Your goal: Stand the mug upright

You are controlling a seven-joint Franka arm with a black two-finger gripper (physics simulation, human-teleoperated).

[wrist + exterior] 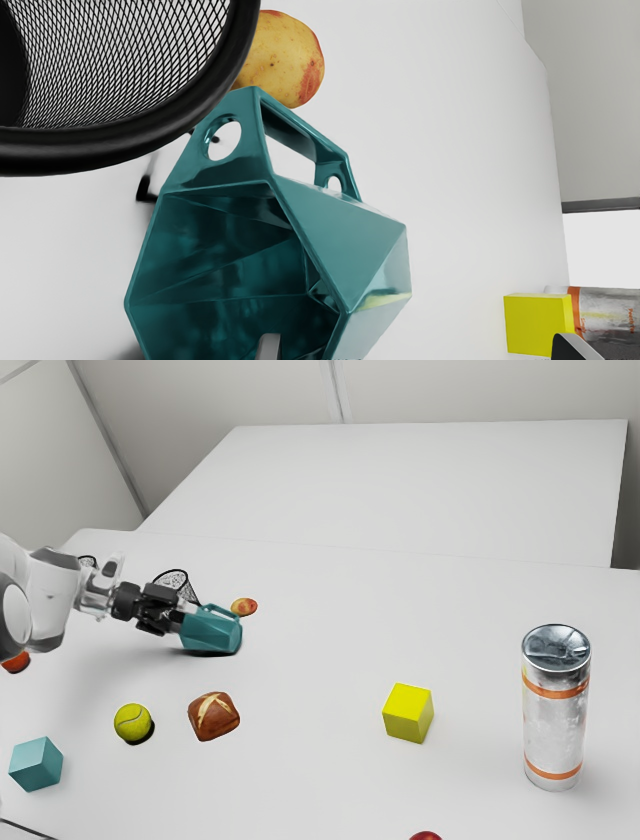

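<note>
The teal mug (pixel 212 632) lies on its side on the table, handle uppermost, its mouth facing the gripper (pixel 180 616). In the wrist view the mug (pixel 350 215) shows its faceted wall, its handle and its dark hollow inside. The gripper (pixel 419 346) stands open there, with its fingertips wide apart. One fingertip (pixel 268 346) overlaps the mug's mouth, and the other is outside the mug, on the yellow cube's side. Whether either finger touches the mug cannot be told.
A black mesh holder (pixel 125 145) and a potato (pixel 290 60) are close by the handle side. Farther out are a yellow cube (pixel 408 712), a silver canister (pixel 555 710), a brown bread roll (pixel 214 716), a tennis ball (pixel 132 723) and a teal cube (pixel 37 764).
</note>
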